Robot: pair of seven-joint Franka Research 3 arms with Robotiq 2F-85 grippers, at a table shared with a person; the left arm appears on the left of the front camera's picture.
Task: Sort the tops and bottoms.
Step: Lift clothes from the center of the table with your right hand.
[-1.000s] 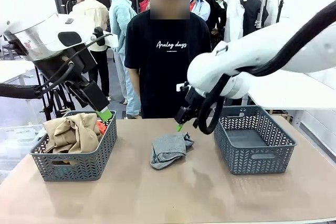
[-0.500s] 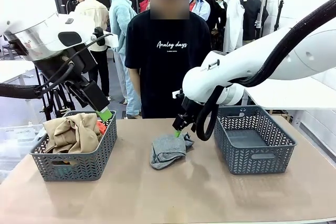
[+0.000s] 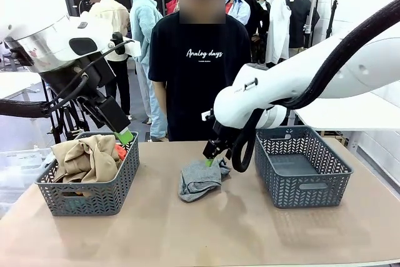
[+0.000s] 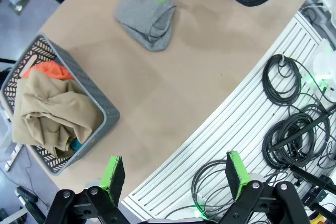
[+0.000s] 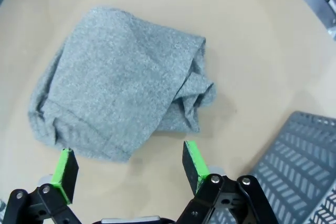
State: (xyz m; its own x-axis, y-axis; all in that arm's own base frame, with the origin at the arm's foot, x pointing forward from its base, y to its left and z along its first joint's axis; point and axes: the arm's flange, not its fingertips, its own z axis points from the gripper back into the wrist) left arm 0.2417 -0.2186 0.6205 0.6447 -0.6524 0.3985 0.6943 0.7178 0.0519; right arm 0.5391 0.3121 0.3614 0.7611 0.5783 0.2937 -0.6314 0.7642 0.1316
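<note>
Both tools gape: the right tool [image 5: 126,169] just above the grey garment [image 5: 123,103], the left tool [image 4: 176,174] high over the table [image 4: 173,77].

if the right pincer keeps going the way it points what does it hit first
Most likely the small heather grey cloth garment lying on the table: the open right pincer points straight down at it, with nothing visible between them.

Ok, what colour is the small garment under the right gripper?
Heather grey cloth garment, clearest in the right wrist view.

The black T-shirt [image 3: 195,67] apparently reads "Analog days".
</note>
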